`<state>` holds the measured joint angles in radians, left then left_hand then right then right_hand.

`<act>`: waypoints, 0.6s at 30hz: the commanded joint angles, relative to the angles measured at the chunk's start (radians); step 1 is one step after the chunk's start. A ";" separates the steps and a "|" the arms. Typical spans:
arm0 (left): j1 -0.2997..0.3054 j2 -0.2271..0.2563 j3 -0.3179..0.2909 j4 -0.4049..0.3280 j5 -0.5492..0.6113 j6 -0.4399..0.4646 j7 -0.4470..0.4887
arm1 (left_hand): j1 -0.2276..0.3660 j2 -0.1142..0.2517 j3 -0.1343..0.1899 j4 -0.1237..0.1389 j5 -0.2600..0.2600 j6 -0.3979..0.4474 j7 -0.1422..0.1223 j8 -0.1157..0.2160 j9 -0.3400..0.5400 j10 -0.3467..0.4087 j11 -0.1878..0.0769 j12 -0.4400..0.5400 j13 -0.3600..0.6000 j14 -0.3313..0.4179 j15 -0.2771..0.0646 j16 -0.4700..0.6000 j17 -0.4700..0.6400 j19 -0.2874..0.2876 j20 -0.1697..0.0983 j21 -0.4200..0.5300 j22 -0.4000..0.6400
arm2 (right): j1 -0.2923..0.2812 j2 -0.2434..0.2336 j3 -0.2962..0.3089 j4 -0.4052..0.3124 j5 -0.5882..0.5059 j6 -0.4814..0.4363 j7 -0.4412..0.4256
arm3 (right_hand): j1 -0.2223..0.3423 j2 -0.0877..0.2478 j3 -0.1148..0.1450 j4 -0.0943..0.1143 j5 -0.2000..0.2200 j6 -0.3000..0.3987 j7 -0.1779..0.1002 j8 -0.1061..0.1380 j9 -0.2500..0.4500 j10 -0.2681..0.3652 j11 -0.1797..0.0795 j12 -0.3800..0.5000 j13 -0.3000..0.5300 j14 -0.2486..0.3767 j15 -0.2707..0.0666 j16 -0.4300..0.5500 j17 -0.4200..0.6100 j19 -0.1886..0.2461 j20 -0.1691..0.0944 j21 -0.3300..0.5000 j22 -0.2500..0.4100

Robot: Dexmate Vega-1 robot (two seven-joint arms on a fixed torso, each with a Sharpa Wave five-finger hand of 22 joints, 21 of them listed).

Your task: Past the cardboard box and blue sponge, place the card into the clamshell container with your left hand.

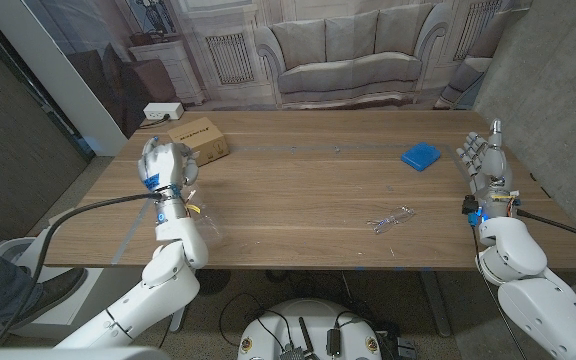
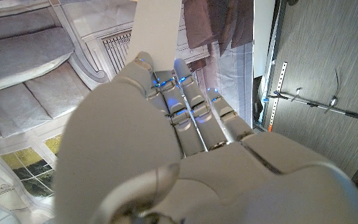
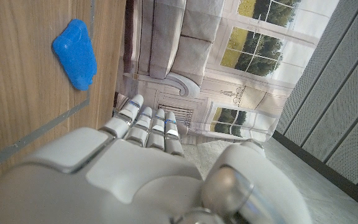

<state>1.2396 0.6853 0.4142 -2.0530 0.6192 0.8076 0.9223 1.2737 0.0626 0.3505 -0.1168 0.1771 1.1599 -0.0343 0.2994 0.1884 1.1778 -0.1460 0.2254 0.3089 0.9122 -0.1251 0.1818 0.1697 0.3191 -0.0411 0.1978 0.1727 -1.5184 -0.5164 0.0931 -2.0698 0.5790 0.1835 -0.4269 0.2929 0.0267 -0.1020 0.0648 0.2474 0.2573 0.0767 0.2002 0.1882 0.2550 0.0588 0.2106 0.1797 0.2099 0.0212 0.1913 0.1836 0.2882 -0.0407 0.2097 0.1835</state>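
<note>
Wooden table (image 1: 308,190), wide, under everything. Faint clear sheen (image 1: 200,228) nearer than the box, at the near edge by the left forearm; possibly the clamshell, too transparent to say for sure.

Cardboard box (image 1: 200,137) lying at the far left of the table.

Left hand (image 1: 163,165) raised just in front of the box, toward the robot. Fingers closed on the card (image 2: 157,31): in the left wrist view, a plain white strip standing up from between the fingers (image 2: 188,93), most of it out past the fingertips. Exact pinch point hidden by the back of the hand.

Right hand (image 1: 483,160) well to the right of the box, at the table's far right edge. Held level, pointing forward, fingers straight and loosely parted, holding nothing.

Blue sponge (image 1: 420,156) right of the box, well apart, just beside the right hand. Flat on the wood in the right wrist view too (image 3: 75,53).

Small glinting thing (image 1: 390,219) right of the box and nearer the robot, too thin to identify.

Handling, as a guess: card very light, thin, smooth, stiff enough to stand unsupported but bendable. Likely to slip or twist in a loose pinch, so best held near its lower edge with firm, not crushing, pressure. Long free end likely to catch on the container rim.
</note>
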 commanded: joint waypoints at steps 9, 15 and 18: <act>0.068 -0.038 -0.019 0.042 -0.003 -0.042 0.092 | -0.008 -0.003 0.013 0.000 0.000 0.003 -0.008 -0.001 0.003 0.001 -0.009 -0.001 0.005 -0.012 -0.075 -0.001 0.004 -0.005 -0.061 -0.004 0.001 | 0.007 -0.004 0.001 -0.007 0.002 -0.021 -0.010 | 0.007 0.003 -0.007 0.000 -0.002 0.010 -0.002 -0.003 0.002 0.005 0.000 -0.001 0.005 0.004 0.002 -0.002 0.003 0.008 -0.002 -0.004 0.003; 0.090 -0.043 -0.025 0.040 0.004 -0.024 0.108 | -0.009 -0.003 0.016 0.000 -0.001 0.005 -0.007 0.000 0.003 0.003 -0.007 -0.001 0.006 -0.010 -0.073 0.000 0.004 -0.005 -0.062 -0.004 0.001 | 0.012 -0.005 -0.002 -0.002 0.005 -0.022 -0.007 | 0.007 0.003 -0.007 -0.001 -0.002 0.009 -0.001 -0.003 0.002 0.006 0.002 -0.001 0.005 0.004 0.001 -0.002 0.003 0.008 -0.002 -0.004 0.003; 0.102 -0.046 -0.031 0.039 0.003 -0.022 0.117 | -0.009 -0.004 0.017 0.000 -0.001 0.005 -0.008 0.000 0.003 0.005 -0.008 -0.001 0.006 -0.010 -0.073 0.000 0.004 -0.006 -0.061 -0.004 0.001 | 0.013 -0.006 -0.003 -0.003 0.004 -0.024 -0.008 | 0.007 0.003 -0.008 -0.001 -0.002 0.010 -0.001 -0.003 0.002 0.005 0.004 -0.001 0.005 0.004 0.001 -0.002 0.003 0.008 -0.002 -0.004 0.003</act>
<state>1.3037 0.6517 0.3953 -2.0172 0.6154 0.7731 1.0041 1.2684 0.0576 0.3590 -0.1169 0.1771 1.1598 -0.0342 0.2994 0.1881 1.1782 -0.1464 0.2254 0.3137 0.9054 -0.1233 0.1818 0.1697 0.3191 -0.0411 0.1978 0.1727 -1.5109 -0.5195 0.0942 -2.0746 0.5807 0.1663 -0.4337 0.2929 0.0267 -0.1019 0.0648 0.2474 0.2573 0.0767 0.2002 0.1881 0.2550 0.0588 0.2106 0.1797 0.2099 0.0212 0.1913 0.1836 0.2882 -0.0407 0.2097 0.1835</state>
